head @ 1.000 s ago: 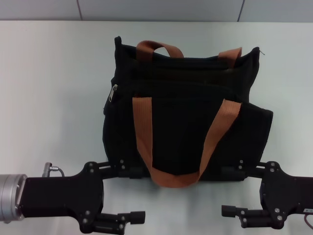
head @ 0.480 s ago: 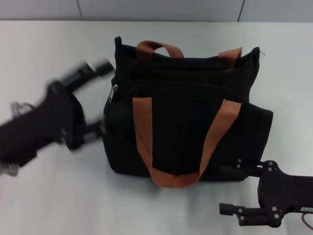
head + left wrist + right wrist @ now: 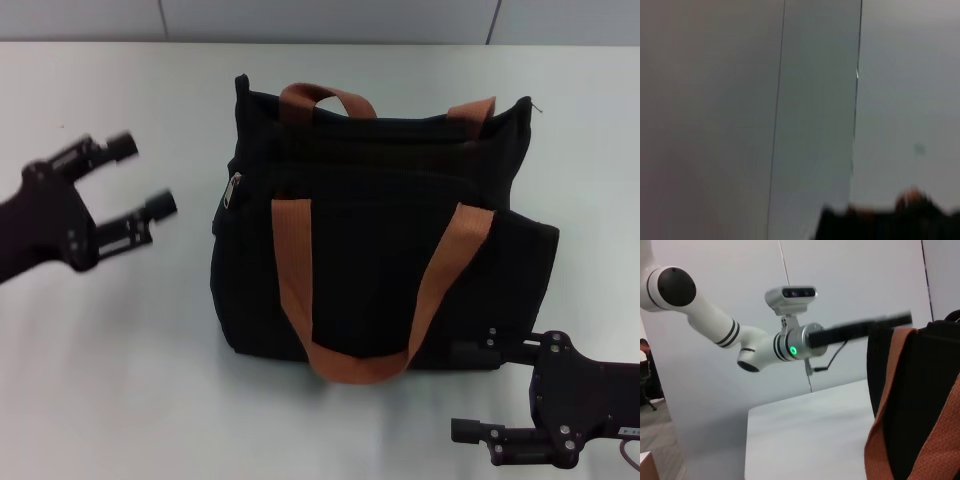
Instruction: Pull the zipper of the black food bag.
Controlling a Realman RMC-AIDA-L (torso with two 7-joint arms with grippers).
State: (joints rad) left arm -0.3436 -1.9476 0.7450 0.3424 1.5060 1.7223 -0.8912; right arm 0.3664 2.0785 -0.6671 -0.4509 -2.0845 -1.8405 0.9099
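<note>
We see a black bag (image 3: 385,260) at the frame's centre, its fabric plain and unpatterned, with two rust-orange straps (image 3: 300,290) of woven webbing. A small shiny silver zipper (image 3: 232,188) glints at its upper left. The worktop (image 3: 120,360) is a pale, even grey-white. At left the left gripper (image 3: 135,180) is matt black, as is the right gripper (image 3: 480,395) at lower right, which carries small silver screws. In the right wrist view we see a white arm (image 3: 705,310) with black rings and a green light, against a grey wall (image 3: 865,275).
</note>
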